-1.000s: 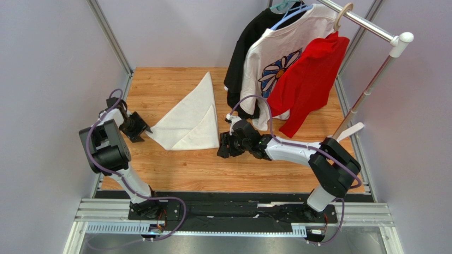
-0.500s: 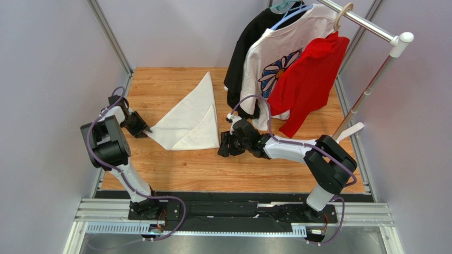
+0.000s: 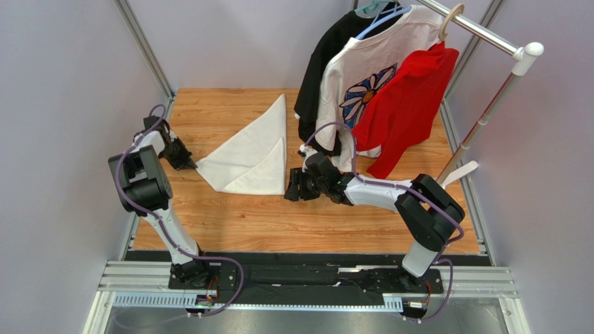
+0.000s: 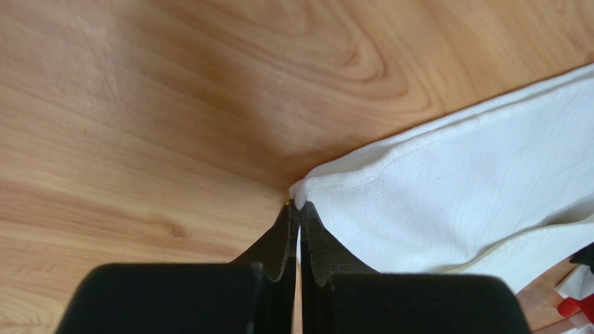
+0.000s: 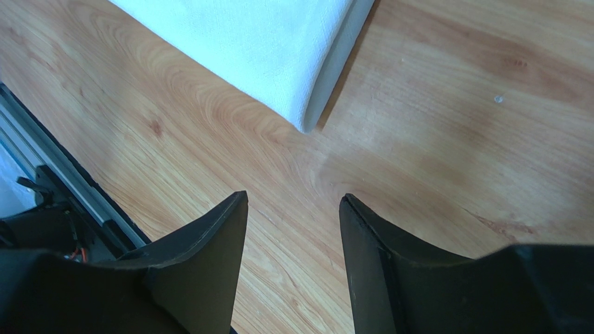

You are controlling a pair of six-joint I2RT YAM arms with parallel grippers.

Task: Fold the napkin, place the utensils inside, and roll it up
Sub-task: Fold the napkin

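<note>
Wooden tabletop (image 3: 230, 223) shows open boards along the near side, between the two arms. On its far left half the napkin (image 3: 251, 156) lies folded into a triangle, one point far and its long edge slanting from that point to the left corner. At that left corner the left gripper (image 4: 298, 216) is pressed together on the very tip of the cloth. Just beside the near right corner the right gripper (image 5: 293, 209) stands spread, not touching. Hanging shirts (image 3: 376, 90) crowd the far right.
</note>
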